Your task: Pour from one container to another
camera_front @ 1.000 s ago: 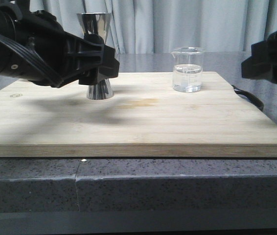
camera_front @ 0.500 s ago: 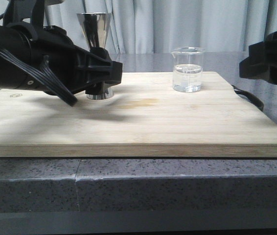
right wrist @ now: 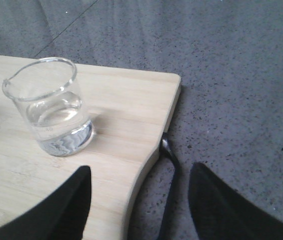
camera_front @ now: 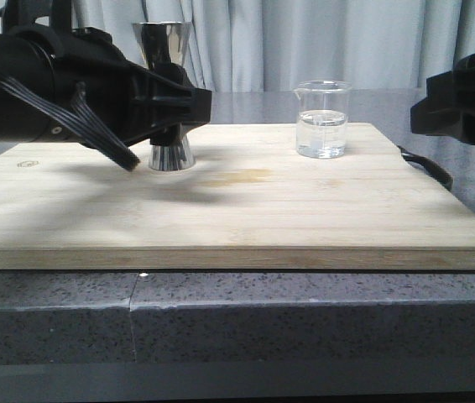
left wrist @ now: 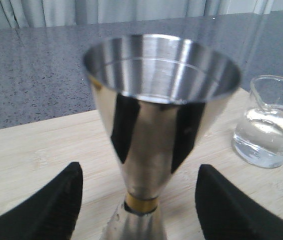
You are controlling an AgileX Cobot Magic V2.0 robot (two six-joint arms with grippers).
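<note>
The tall steel jigger (camera_front: 164, 40) stands upright on the left back part of the wooden board (camera_front: 263, 218). My left gripper (camera_front: 189, 107) is open, and its fingers stand apart on either side of the jigger (left wrist: 161, 110) at the height of its brass waist, without touching it. The glass beaker (camera_front: 322, 119) holds clear liquid and stands on the board's right back part. It also shows as the beaker (left wrist: 269, 135) and the beaker (right wrist: 51, 112). My right gripper (camera_front: 464, 105) hovers open and empty over the board's right edge, short of the beaker.
A black handle (camera_front: 430, 166) sticks out from the board's right edge onto the grey speckled counter (right wrist: 241, 90). Curtains hang behind the table. The board's front half (camera_front: 246, 227) carries only my left arm's shadow.
My left gripper has edged right around the jigger. The jigger, the beaker and the right arm have stayed where they were.
</note>
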